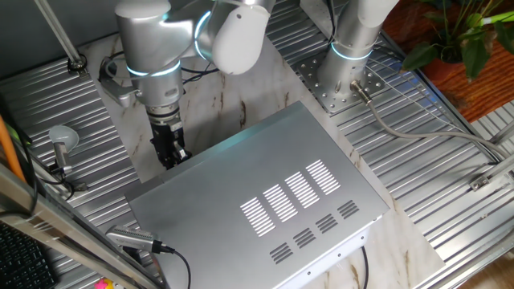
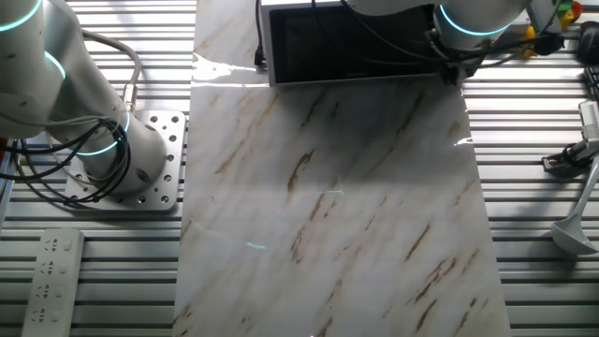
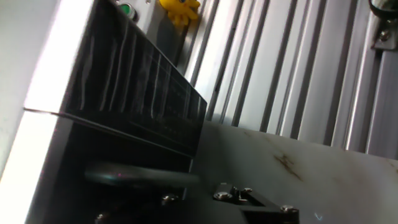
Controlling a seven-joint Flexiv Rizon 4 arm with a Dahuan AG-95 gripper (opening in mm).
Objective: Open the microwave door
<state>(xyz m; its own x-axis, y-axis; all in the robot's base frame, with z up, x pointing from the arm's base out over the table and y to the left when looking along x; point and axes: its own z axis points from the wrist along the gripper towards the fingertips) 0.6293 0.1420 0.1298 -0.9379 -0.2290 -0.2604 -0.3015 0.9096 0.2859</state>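
The microwave (image 1: 273,189) is a big silver box with vent slots, standing on a marble board (image 2: 328,206). Its black glassy door (image 2: 356,47) faces the board and looks flush with the front. My gripper (image 1: 170,152) hangs at the box's front corner, at the right end of the door (image 2: 453,75). In the hand view the door (image 3: 143,81) fills the left side very close up. The bottom of that view is dark, but parts of my fingers show, though not whether they hold anything.
A second arm's base (image 2: 112,164) is bolted to the ribbed table left of the board. A power strip (image 2: 51,281) lies near it. A metal ladle (image 2: 573,229) lies to the right. A plant (image 1: 458,36) stands at the far corner.
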